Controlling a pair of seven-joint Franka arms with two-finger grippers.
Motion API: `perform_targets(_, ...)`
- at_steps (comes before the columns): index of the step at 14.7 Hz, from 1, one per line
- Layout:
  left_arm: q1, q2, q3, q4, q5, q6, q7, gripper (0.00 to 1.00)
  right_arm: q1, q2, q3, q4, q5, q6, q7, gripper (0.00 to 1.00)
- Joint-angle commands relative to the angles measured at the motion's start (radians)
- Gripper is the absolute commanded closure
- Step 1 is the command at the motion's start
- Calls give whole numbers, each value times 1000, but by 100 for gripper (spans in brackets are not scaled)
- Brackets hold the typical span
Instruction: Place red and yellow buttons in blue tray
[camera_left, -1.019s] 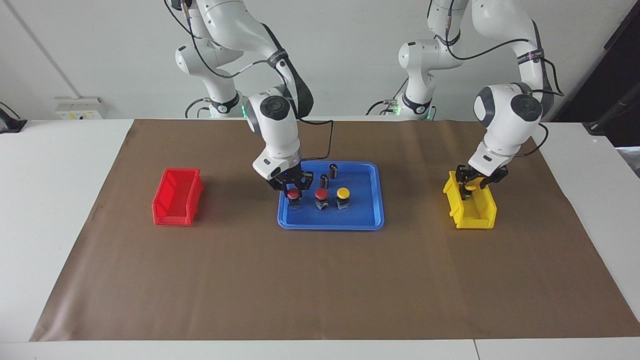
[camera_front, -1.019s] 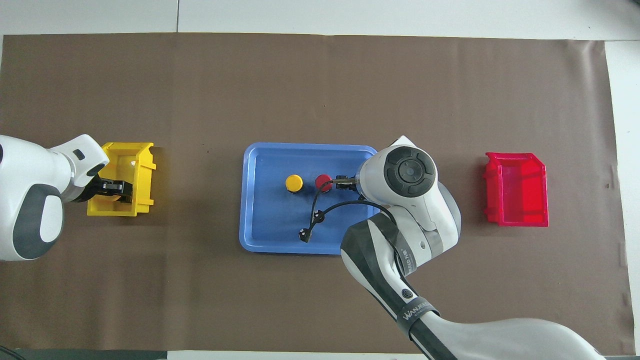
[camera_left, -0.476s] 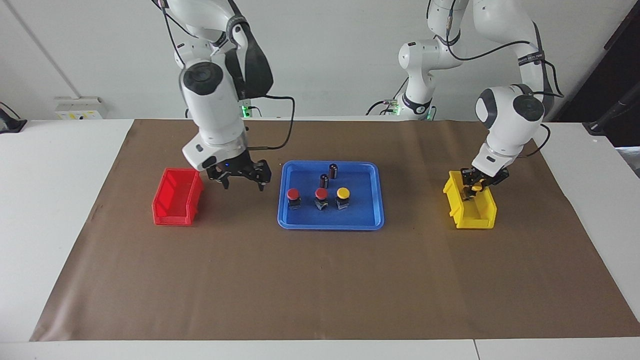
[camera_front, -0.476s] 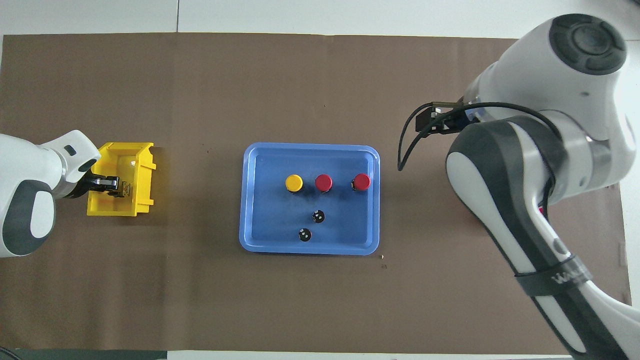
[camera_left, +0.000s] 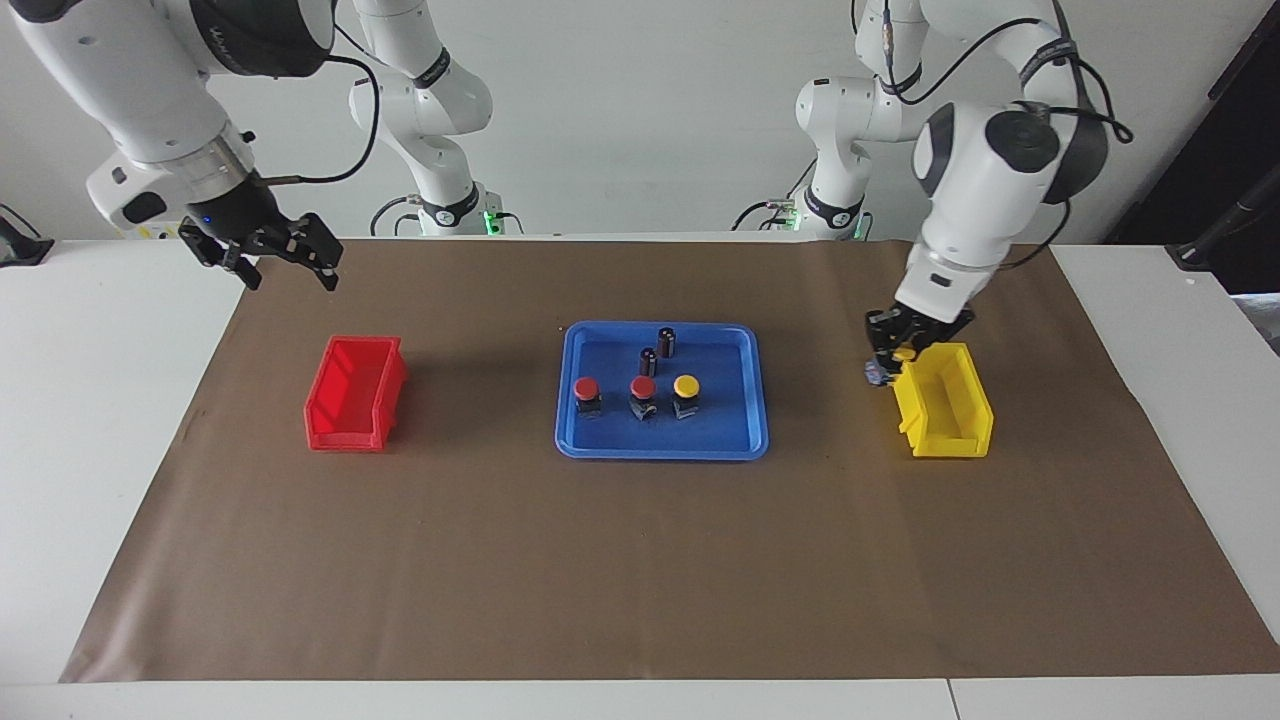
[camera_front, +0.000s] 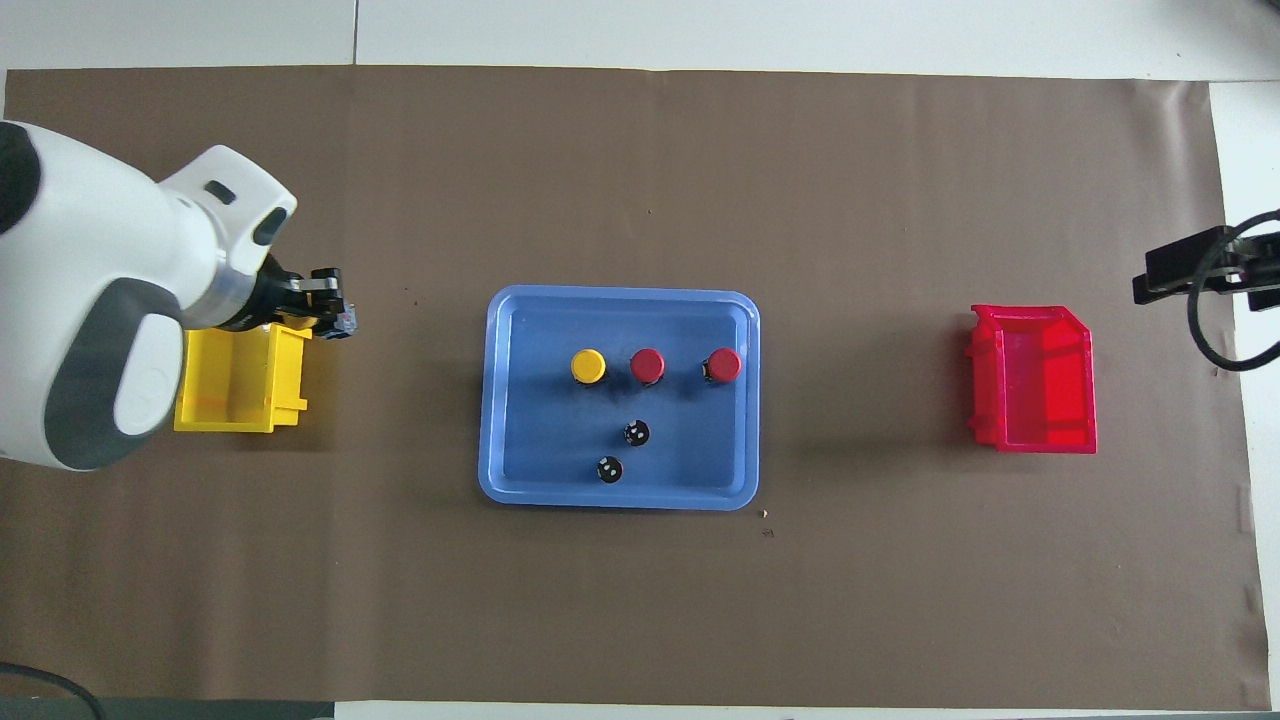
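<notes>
The blue tray (camera_left: 660, 452) (camera_front: 620, 500) lies mid-table. In it stand two red buttons (camera_left: 587, 389) (camera_left: 643, 387) (camera_front: 724, 365) (camera_front: 648, 366) and one yellow button (camera_left: 686, 385) (camera_front: 588, 366) in a row. My left gripper (camera_left: 895, 360) (camera_front: 335, 312) is shut on the other yellow button (camera_left: 903, 354). It holds the button in the air over the yellow bin's edge, on the side toward the tray. My right gripper (camera_left: 288, 270) is open and empty, raised high over the table's corner past the red bin.
Two dark cylinders with silvery tops (camera_left: 666, 340) (camera_left: 648, 360) (camera_front: 636, 432) (camera_front: 608, 469) stand in the tray, nearer the robots than the buttons. The red bin (camera_left: 345, 420) (camera_front: 1030, 440) sits toward the right arm's end. The yellow bin (camera_left: 945, 440) (camera_front: 225, 420) sits toward the left arm's end.
My right gripper let go of a red button in the tray, then rose and swung out past the red bin. My left gripper lifted the yellow button out of the yellow bin, toward the tray.
</notes>
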Motion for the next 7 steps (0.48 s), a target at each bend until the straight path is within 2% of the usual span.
perform_targets(1,-114,53,17,-59,-5,135,-143,99,-49,3,18,23,-52,-39,-89,0)
perform_targets(4,-186,121,19,-63,-5,215,-228,99,-78,-6,18,8,-65,-39,-118,0)
perform_targets(7,-209,141,19,-62,-5,232,-240,99,-74,-20,18,-21,-65,-31,-118,0)
